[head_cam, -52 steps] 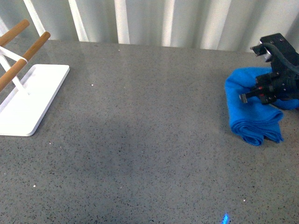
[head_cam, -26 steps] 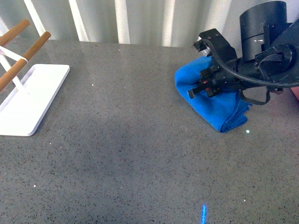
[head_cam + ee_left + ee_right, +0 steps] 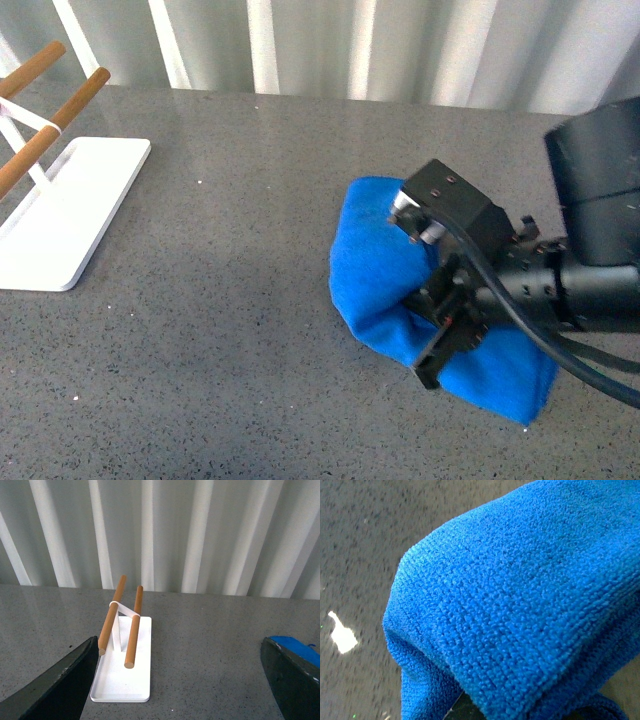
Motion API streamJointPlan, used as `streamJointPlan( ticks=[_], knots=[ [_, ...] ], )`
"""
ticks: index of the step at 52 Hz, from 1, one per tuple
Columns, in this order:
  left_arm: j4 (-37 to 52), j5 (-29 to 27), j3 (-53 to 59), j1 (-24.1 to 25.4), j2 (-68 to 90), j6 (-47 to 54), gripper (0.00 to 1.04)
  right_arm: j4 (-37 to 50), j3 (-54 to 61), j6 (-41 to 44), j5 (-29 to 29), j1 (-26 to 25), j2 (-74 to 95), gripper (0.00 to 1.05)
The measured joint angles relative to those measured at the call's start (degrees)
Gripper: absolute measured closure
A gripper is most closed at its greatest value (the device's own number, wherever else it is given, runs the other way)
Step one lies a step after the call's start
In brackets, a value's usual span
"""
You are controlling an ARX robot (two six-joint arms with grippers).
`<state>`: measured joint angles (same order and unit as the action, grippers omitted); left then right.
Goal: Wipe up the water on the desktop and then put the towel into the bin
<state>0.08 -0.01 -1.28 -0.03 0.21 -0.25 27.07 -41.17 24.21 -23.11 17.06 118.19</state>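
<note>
probably a robot test lab, speckled grey desktop [image 3: 220, 330], white ribbed wall panels [image 3: 210, 535] behind

Open desktop [image 3: 250, 300] between rack [image 3: 60, 210] and towel [image 3: 375, 270]

The front view looks steeply down on the desktop [image 3: 230, 300], with the wall [image 3: 400, 50] across the frame's top. The left wrist view sits low and further back, level, facing that same wall. It shares the rack [image 3: 70, 210] and the towel [image 3: 385, 270] with the front view. The right wrist view is tight against the towel, with desktop just beyond.
</note>
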Motion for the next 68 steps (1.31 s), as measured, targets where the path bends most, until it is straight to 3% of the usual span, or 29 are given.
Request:
streamJointPlan(
  ticks=[15, 39, 53, 68],
  knots=[
    [0.0, 0.0, 0.0, 0.0, 0.0, 0.0, 0.07, -3.1, 14.2, 2.4, -7.0, -13.1, -21.3, 1.01],
    [0.0, 0.0, 0.0, 0.0, 0.0, 0.0, 0.07, -9.6, 9.7, 14.2, -6.0, -30.7, -19.5, 1.01],
    [0.0, 0.0, 0.0, 0.0, 0.0, 0.0, 0.07, -9.8, 5.3, 15.4, -4.2, -33.2, -16.9, 1.01],
    [0.0, 0.0, 0.0, 0.0, 0.0, 0.0, 0.07, -12.8, -0.6, 14.5, -3.1, -28.6, -19.9, 1.01]
  ],
)
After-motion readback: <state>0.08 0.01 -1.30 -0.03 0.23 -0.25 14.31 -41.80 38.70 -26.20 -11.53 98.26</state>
